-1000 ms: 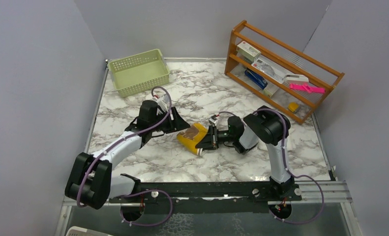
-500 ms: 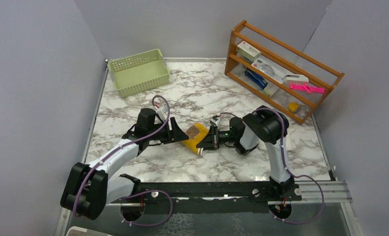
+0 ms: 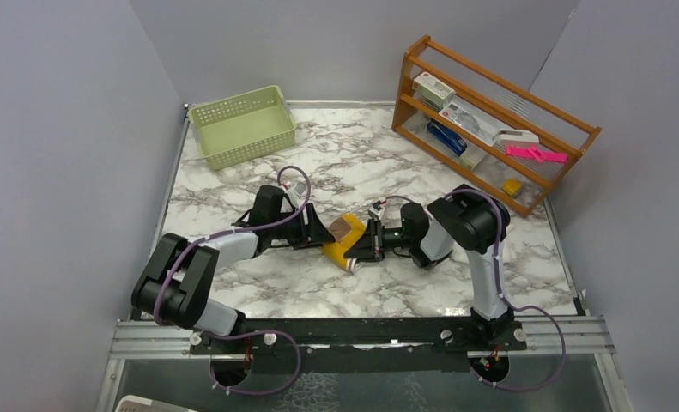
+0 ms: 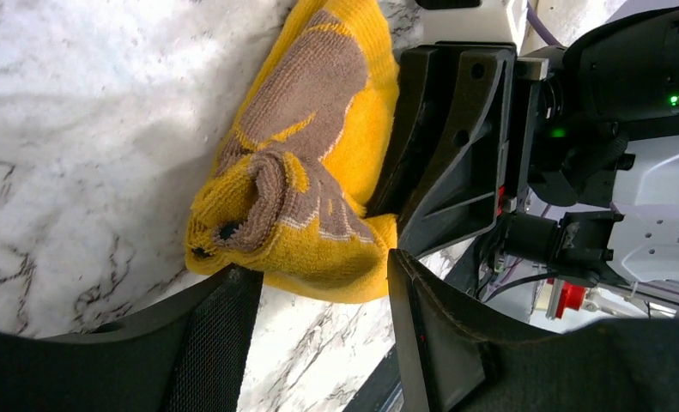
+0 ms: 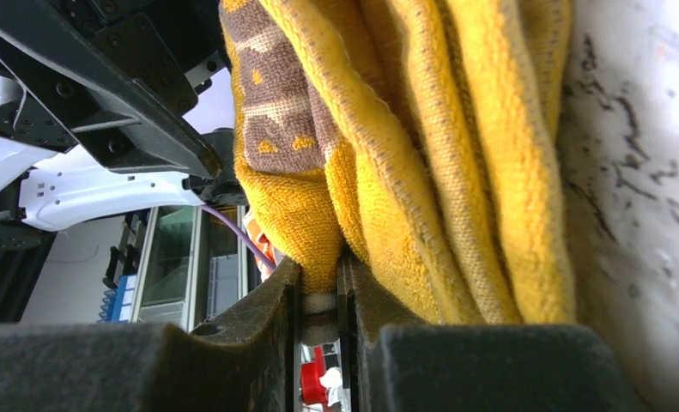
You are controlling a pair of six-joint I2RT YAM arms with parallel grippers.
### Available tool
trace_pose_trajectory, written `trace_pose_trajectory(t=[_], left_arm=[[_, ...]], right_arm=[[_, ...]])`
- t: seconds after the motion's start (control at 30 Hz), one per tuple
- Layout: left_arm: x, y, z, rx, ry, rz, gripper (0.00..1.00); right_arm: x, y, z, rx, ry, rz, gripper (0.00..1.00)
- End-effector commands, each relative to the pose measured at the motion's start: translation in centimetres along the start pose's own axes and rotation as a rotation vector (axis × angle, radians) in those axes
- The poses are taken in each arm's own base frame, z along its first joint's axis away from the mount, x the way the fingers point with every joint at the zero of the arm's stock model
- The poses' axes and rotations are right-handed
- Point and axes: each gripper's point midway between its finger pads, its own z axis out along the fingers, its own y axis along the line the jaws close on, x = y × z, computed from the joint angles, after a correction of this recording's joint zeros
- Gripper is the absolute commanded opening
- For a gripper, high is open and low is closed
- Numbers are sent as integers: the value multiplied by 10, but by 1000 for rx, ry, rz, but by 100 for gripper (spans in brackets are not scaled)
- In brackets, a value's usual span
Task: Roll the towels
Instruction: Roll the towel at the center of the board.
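A mustard-yellow towel [image 3: 344,241] with a tan patch lies bunched into a loose roll mid-table. My right gripper [image 3: 366,244] comes in from the right, shut on a fold of its edge. In the right wrist view the jaws [image 5: 318,279] pinch yellow cloth with white edging, and the towel [image 5: 430,146] fills the upper middle of the frame. My left gripper [image 3: 318,233] is at the roll's left end and stands open. In the left wrist view its fingertips [image 4: 323,287] straddle the edge of the towel [image 4: 310,163], with the left finger [image 4: 220,335] touching the cloth.
A light green basket [image 3: 243,125] stands at the back left. A wooden rack [image 3: 490,116] with small items is at the back right. The marble table [image 3: 361,154] is walled by grey panels, and both arms meet at its middle.
The left arm has swung lower and to the right, bringing its open gripper up against the towel's left end. The right gripper has stayed shut on the towel.
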Motion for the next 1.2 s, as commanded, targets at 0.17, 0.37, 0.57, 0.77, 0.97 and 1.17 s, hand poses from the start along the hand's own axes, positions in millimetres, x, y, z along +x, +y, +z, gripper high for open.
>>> trace_pose_trajectory(t=[0.17, 0.37, 0.57, 0.77, 0.97, 1.17], left_arm=[[-17, -11, 12, 50, -21, 77, 58], [-11, 0, 17, -13, 0, 99, 55], [-11, 15, 16, -146, 16, 117, 50], [-24, -9, 10, -116, -2, 115, 50], [-36, -67, 0, 81, 17, 137, 51], [-29, -75, 5, 161, 74, 99, 50]], right_arm=[[8, -22, -5, 78, 9, 77, 8], [9, -24, -6, 89, 9, 76, 8], [8, -28, -6, 120, 7, 57, 8], [7, -33, -7, 169, 9, 34, 8], [7, -33, -7, 166, 9, 33, 9], [7, -32, -7, 161, 10, 31, 9]])
